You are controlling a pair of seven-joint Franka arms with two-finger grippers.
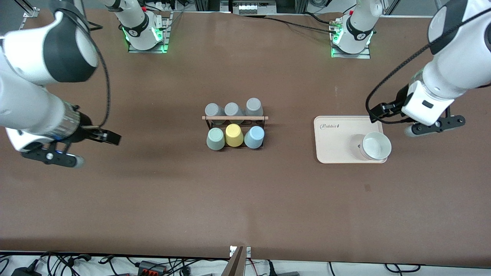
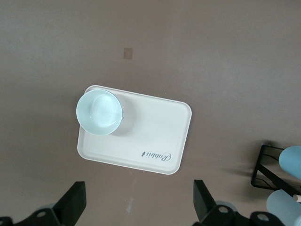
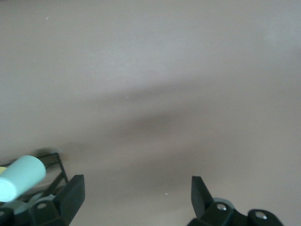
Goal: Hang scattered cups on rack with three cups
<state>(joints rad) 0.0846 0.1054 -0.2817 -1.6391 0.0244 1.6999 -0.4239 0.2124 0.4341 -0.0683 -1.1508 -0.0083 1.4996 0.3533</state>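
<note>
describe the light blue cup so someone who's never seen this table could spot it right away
In the middle of the brown table stands a small black wire rack with a wooden rod on top, holding six upturned cups. Take the row of three nearer the front camera: the light blue matte tumbler sits at the left arm's end, beside the yellow cup. It is the only blue one; the rest are sage-green, yellow or grey.
</note>
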